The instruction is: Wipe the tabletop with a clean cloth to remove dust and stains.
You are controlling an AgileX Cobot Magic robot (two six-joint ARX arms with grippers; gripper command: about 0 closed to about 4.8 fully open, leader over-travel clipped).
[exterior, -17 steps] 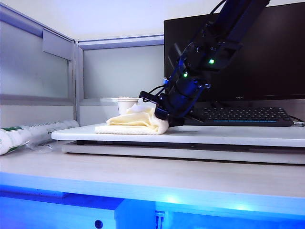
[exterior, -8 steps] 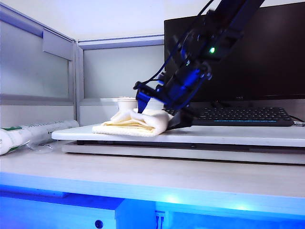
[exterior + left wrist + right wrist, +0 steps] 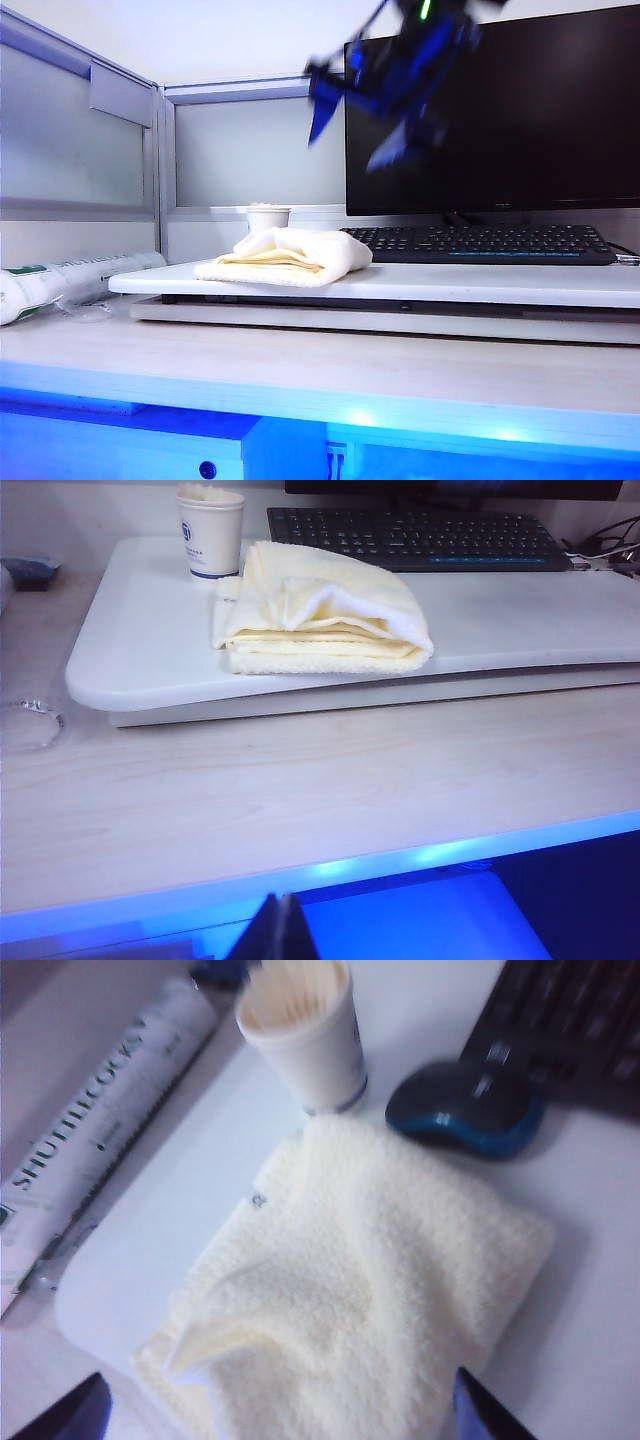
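The cream-yellow cloth [image 3: 290, 257] lies bunched and folded on the left part of the white tabletop [image 3: 480, 283], and nothing is touching it. My right gripper [image 3: 355, 140] hangs blurred high above it in front of the monitor, open and empty. In the right wrist view the cloth [image 3: 370, 1290] fills the space below the open right gripper [image 3: 280, 1420], whose dark fingertips [image 3: 480, 1412] stand wide apart on either side. My left gripper [image 3: 280, 925] is shut and empty, low in front of the desk's edge, far from the cloth [image 3: 320, 610] and tabletop [image 3: 140, 630].
A white paper cup [image 3: 268, 217] stands just behind the cloth. A black keyboard [image 3: 490, 243] and a dark mouse [image 3: 470, 1110] sit on the tabletop before the monitor [image 3: 520, 110]. A shuttlecock tube [image 3: 70, 280] lies on the wood-grain desk at the left, by the partition wall.
My right gripper has opened, let go of the cloth and risen well above it. The cloth has settled in a bunched heap on the tabletop.
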